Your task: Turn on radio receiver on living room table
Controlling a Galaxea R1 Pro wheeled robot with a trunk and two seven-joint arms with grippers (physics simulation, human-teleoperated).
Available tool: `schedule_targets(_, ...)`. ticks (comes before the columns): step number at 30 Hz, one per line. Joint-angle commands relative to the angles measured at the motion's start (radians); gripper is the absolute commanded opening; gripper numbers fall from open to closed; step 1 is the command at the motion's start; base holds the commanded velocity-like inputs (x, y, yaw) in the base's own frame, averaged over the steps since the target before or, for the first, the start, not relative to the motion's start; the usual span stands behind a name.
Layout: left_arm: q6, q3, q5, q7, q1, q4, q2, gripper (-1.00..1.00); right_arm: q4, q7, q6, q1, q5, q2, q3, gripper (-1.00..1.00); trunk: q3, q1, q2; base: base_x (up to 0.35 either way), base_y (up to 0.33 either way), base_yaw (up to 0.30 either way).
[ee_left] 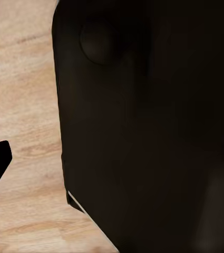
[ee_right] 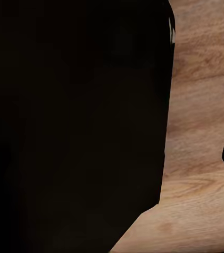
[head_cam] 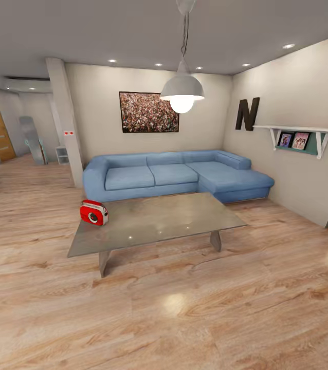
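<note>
While I look forward from my head camera, the living room opens ahead of me, with the low grey table (head_cam: 184, 218) standing on the light wood plank floor (head_cam: 184, 318). On the table's left end, close to the corner, sits the red radio receiver (head_cam: 93, 212), upright, its round dial facing toward me and its thin handle on top. Across the glossy tabletop I see small reflections of the ceiling lights. Behind the table runs a blue sectional sofa (head_cam: 174, 174), its chaise on the right side. Above the sofa a dark crowd picture (head_cam: 149, 111) hangs on the beige wall, and a white pendant lamp (head_cam: 182, 92) hangs lit from the ceiling in front of it. On the right wall there is a black letter N (head_cam: 247, 114) and a white shelf (head_cam: 308, 129) holding two small framed photos (head_cam: 293, 140).

Both wrist cameras look down at the plank floor past a large dark body part close to the lens. Dark tips show at the frame edges, but I cannot tell whether my left or right fingers are spread or closed.
</note>
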Motion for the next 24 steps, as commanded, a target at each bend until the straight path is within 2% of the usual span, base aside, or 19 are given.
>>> schedule_targets(1, 0.0, 0.0, 0.0, 0.0, 0.0, 0.0, 0.0, 1.0, 0.0, 0.0, 0.0, 0.0, 0.0, 0.0, 0.0, 1.0, 0.0, 0.0, 0.0, 0.0, 0.0, 0.0)
schedule_targets(13, -0.006, 0.0, -0.003, 0.0, 0.032, 0.0, -0.068, 1.0, -0.002, 0.0, -0.002, -0.051, 0.003, 0.068, 0.007, 1.0, 0.0, 0.0, 0.0, 0.0, 0.0, 0.0)
schedule_targets(16, -0.006, -0.001, -0.002, 0.0, 0.032, 0.0, -0.082, 1.0, -0.002, 0.0, -0.002, -0.068, 0.002, 0.07, 0.007, 1.0, 0.0, 0.0, 0.0, 0.0, 0.0, 0.0)
schedule_targets(24, -0.007, 0.0, -0.002, -0.001, 0.032, 0.0, -0.084, 1.0, -0.002, -0.001, -0.001, -0.083, 0.0, 0.071, 0.004, 1.0, 0.0, 0.0, 0.0, 0.0, 0.0, 0.0)
